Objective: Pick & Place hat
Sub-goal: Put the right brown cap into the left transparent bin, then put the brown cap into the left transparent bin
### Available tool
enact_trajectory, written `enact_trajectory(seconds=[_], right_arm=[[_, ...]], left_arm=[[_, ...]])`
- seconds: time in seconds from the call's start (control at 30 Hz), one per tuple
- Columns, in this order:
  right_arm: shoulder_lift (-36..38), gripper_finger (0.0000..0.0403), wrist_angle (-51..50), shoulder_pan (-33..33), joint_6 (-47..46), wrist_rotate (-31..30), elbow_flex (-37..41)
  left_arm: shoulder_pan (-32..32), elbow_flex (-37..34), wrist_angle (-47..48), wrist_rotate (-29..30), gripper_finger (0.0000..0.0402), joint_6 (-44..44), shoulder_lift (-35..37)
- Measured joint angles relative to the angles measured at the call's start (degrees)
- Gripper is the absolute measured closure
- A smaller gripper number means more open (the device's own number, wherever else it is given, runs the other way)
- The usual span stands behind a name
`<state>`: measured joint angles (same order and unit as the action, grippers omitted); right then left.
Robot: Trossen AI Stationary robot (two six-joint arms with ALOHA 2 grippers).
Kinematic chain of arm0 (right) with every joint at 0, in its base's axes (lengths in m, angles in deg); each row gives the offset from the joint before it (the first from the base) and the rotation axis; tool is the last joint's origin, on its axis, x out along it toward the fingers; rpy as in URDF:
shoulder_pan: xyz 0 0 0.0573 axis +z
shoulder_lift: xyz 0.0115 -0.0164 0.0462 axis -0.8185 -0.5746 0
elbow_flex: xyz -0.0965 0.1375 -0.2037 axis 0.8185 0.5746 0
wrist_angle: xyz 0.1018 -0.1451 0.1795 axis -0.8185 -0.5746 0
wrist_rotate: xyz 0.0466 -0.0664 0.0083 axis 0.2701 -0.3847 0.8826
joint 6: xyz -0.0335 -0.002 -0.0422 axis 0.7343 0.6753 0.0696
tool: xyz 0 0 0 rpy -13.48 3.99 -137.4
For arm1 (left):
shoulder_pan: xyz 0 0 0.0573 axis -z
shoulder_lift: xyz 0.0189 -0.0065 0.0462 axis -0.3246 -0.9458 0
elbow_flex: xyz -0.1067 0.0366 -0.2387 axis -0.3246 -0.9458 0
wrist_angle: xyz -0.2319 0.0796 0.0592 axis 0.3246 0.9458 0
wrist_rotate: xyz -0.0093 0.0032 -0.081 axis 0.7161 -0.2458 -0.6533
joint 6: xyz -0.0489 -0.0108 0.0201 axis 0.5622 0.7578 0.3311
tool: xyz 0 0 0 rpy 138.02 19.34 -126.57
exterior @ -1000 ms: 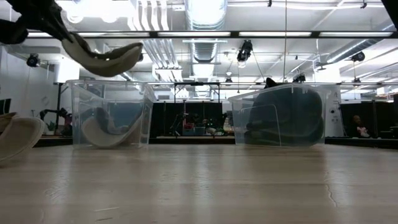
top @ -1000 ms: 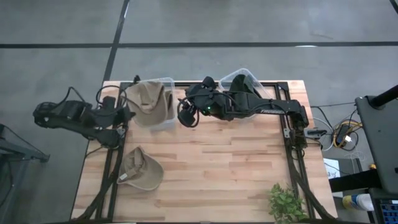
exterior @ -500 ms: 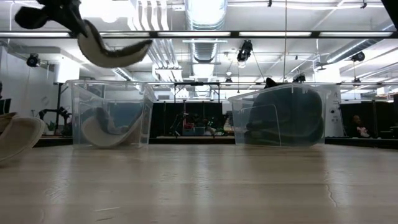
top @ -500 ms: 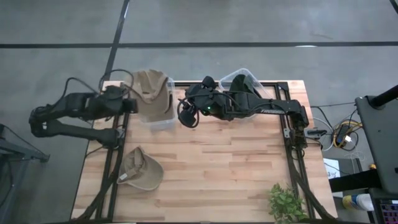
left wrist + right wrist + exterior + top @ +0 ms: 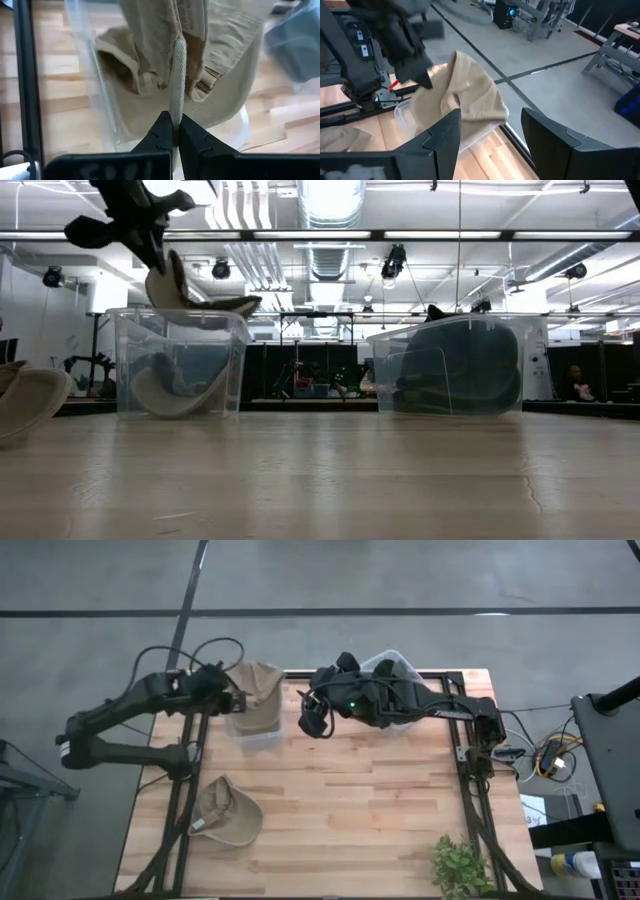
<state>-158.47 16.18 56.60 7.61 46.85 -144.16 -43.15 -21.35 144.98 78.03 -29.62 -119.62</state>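
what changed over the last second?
Left hand, shut on a tan hat, swung it in from the table's left edge and held it over the left bin. Right hand, open, edged slightly right. Hat on table and right bin unchanged.

I see a matt tan cloth hat [image 5: 200, 45] with a ribbed woven edge, a clear glossy plastic bin [image 5: 262, 736], a smooth pale wood-plank bench [image 5: 380, 800], and matt black gripper fingers [image 5: 165, 137].
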Motion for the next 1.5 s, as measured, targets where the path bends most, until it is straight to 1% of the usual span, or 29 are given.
enact_trajectory(seconds=[0.13,0.3,0.5,0.73,0.83,0.93,1.03,1.17,1.27,1.5], right_arm=[[0.4,0.0199,0.0,0.0,1.6,0.0,0.0],[0.4,0.0199,-0.1,0.0,2.9,0.0,0.0],[0.4,0.0199,-0.1,0.0,4.6,0.0,0.0],[0.4,0.0199,-0.1,0.0,6.5,0.1,0.0],[0.4,0.0199,0.0,0.0,7.3,0.1,0.0],[0.4,0.0199,-0.1,-0.1,7.5,0.2,0.0],[0.4,0.0199,-0.1,-0.2,8.1,0.2,0.0],[0.4,0.0199,-0.4,-0.2,8.9,0.2,0.0],[0.4,0.0199,-1.1,-0.2,8.8,0.3,0.0],[0.3,0.0199,-1.8,-0.2,8.6,0.3,0.0]], left_arm=[[-0.2,-0.1,0.1,-1.3,0.0391,0.3,-1.5],[-0.2,-0.1,0.9,-1.5,0.0381,1.0,-4.3],[-0.5,-0.2,2.2,-0.2,0.0377,2.9,-6.4],[-0.9,-0.2,2.2,-0.3,0.0370,2.2,-6.7],[-0.9,-0.2,2.2,-1.0,0.0349,-0.2,-6.7],[-0.9,-0.2,2.1,-1.0,0.0315,-2.2,-6.8],[-0.9,-0.1,2.1,0.3,0.0274,-1.5,-6.8],[-0.9,0.5,3.2,-0.1,0.0233,-1.2,-6.7],[-0.9,1.6,4.3,-1.1,0.0221,-1.2,-6.7],[-0.9,6.9,4.2,-1.5,0.0218,-1.7,-6.7]])
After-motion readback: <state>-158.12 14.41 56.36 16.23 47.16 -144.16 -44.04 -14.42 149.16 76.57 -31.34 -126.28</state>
